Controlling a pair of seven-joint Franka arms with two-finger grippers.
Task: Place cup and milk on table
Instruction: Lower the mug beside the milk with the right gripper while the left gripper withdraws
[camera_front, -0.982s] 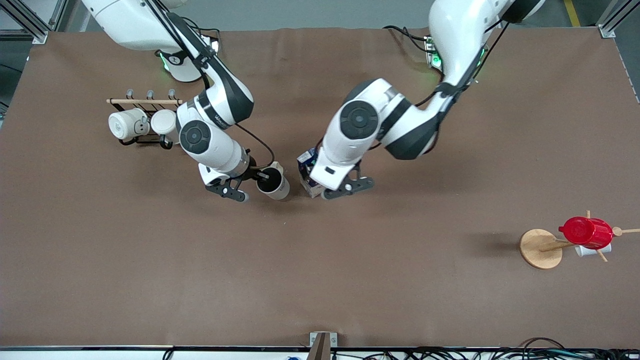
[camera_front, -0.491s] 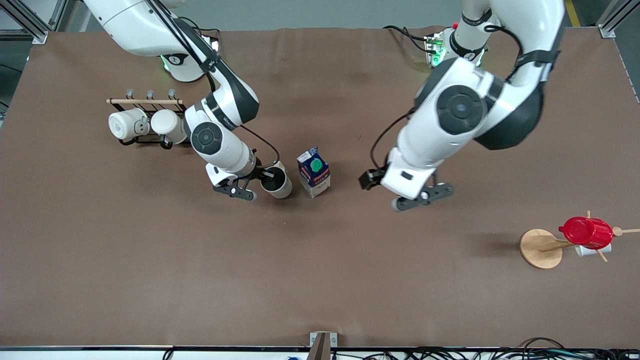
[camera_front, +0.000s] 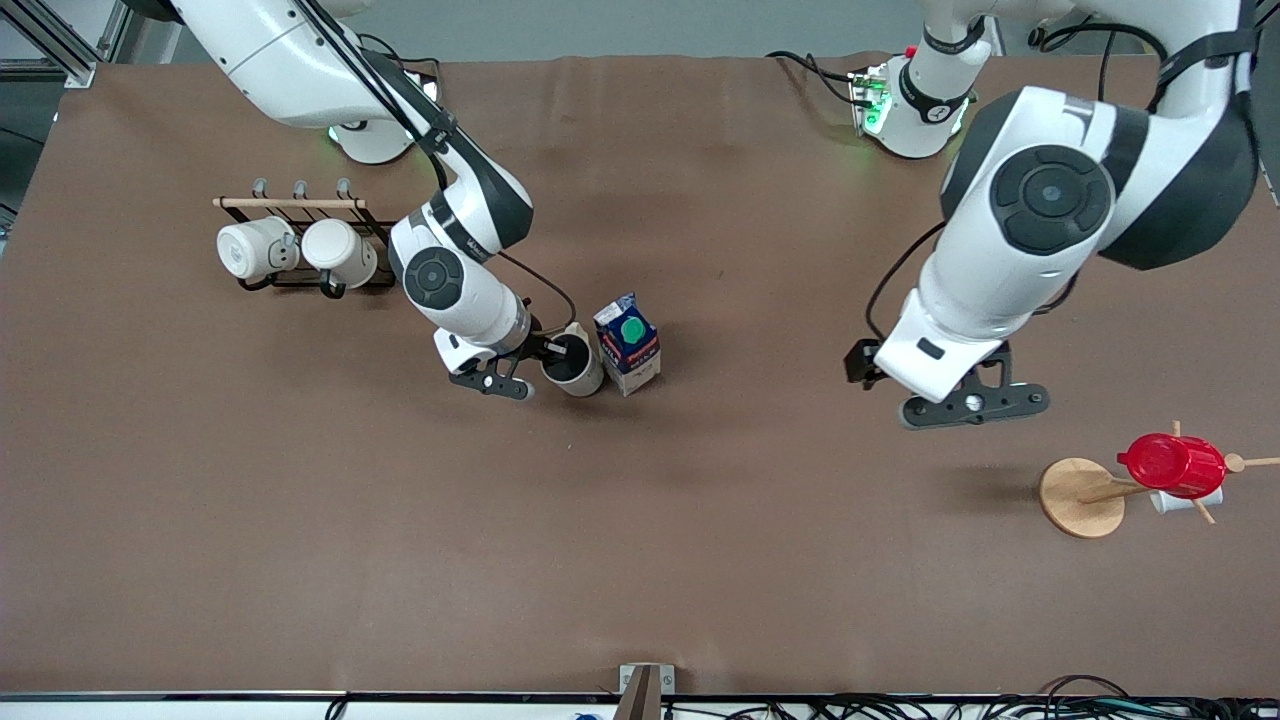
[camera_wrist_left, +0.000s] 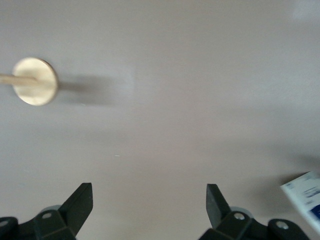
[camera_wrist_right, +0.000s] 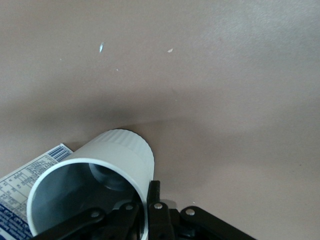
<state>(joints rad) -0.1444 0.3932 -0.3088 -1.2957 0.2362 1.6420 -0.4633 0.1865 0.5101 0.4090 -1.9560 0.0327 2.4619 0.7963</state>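
The cream-beige cup (camera_front: 577, 369) is close beside the milk (camera_front: 628, 343), on the side toward the right arm's end of the brown table (camera_front: 640, 560). My right gripper (camera_front: 550, 351) is shut on the cup's rim, one finger inside and one outside. I cannot tell whether the cup touches the table. The right wrist view shows the cup (camera_wrist_right: 107, 162) pinched by the gripper (camera_wrist_right: 146, 200), with the milk (camera_wrist_right: 22, 182) beside it. The milk stands upright and free. My left gripper (camera_front: 972, 405) is open and empty over bare table, between the milk and the wooden stand. It is wide open in the left wrist view (camera_wrist_left: 148, 200), where the milk's corner (camera_wrist_left: 305, 192) shows.
A mug rack (camera_front: 290, 203) with two white mugs (camera_front: 255, 248) stands toward the right arm's end. A wooden stand (camera_front: 1080, 497) carrying a red cup (camera_front: 1172, 464) stands toward the left arm's end; its round base shows in the left wrist view (camera_wrist_left: 35, 81).
My left gripper moved farther away from the milk, toward the left arm's end, leaving the carton standing. My right gripper carried the cup closer to the milk.
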